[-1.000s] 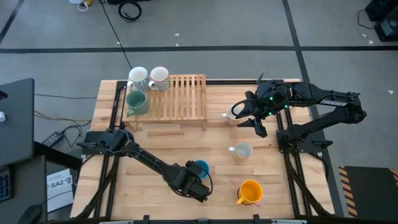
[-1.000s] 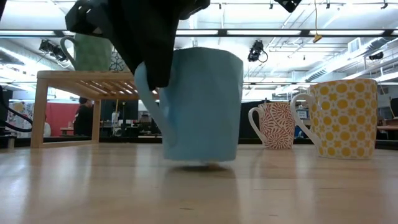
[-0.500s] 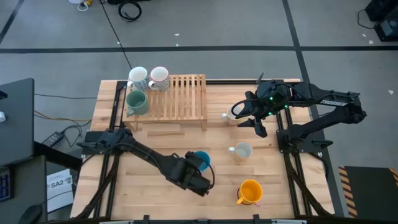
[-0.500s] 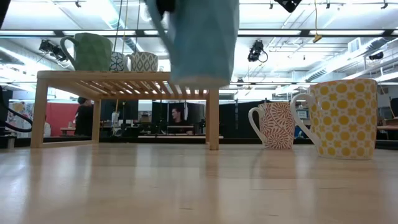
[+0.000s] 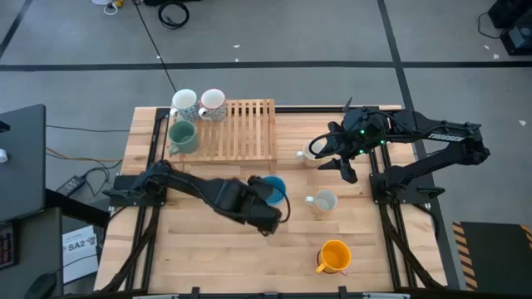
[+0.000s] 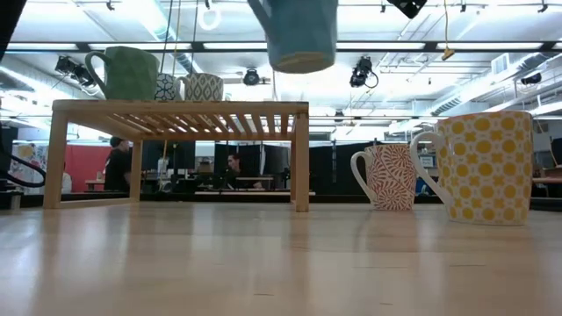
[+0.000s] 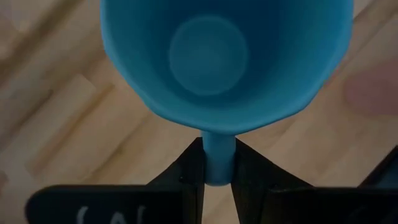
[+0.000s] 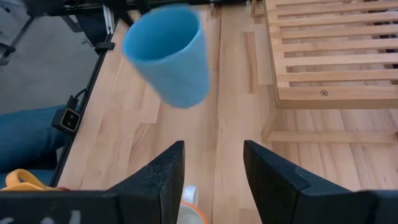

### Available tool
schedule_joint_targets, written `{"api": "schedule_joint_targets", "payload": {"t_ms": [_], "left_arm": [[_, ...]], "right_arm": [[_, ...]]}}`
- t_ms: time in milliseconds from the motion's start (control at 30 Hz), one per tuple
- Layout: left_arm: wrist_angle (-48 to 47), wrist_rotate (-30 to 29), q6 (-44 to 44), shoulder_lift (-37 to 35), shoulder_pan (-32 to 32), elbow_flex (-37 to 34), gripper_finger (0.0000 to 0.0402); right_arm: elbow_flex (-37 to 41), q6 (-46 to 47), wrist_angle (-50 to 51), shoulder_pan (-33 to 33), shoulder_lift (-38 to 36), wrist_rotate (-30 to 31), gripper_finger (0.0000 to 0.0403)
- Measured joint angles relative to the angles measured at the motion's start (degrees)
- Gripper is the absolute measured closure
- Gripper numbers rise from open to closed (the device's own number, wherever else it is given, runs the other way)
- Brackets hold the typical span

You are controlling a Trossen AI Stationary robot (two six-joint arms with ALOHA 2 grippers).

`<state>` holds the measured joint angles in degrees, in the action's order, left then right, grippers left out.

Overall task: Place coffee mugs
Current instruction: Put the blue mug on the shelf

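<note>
1. Left claw (image 5: 259,202) is clamped on the handle of the blue mug (image 5: 271,188); the left wrist view shows both fingers pinching the handle, with the mug's open mouth facing the camera.
2. The blue mug hangs in the air, clear of the bench (image 5: 208,249). In the low view its base shows well above the level of the rack top, with nothing under it.
3. Step in hand, as I judge it: carrying the blue mug toward the wooden rack (image 5: 245,129). It is near the rack's front right corner, not yet over the slats.
4. Already on the rack's left end: green mug (image 5: 183,137) and two white patterned mugs (image 5: 184,103), (image 5: 213,103).
5. Standing on the bench: orange mug (image 5: 334,256), a cream mug (image 5: 324,201), and a pale mug (image 5: 314,151) at the right claw.
6. Right claw (image 5: 332,154) hovers at that pale mug with fingers apart, as the right wrist view shows; it grips nothing that I can see.
7. Next move likely calls for bringing the blue mug over a free stretch of slats, lowering it upright, then releasing the handle. Keep clear of the mugs already placed.
</note>
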<state>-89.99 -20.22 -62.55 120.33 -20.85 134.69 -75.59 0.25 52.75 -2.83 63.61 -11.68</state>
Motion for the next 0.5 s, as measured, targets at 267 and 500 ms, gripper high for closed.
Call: {"api": "schedule_joint_targets", "payload": {"t_ms": [267, 500], "left_arm": [[-0.05, -2.07, 4.72, -4.06, 4.33, 0.00, 0.0343], [-0.07, -3.65, 7.01, -8.14, 7.16, -0.04, 0.0343]], "right_arm": [[0.00, 0.00, 0.95, -0.01, -0.06, 0.00, 0.0233], [0.00, 0.00, 2.55, -0.01, -1.03, 0.00, 0.0233]]}}
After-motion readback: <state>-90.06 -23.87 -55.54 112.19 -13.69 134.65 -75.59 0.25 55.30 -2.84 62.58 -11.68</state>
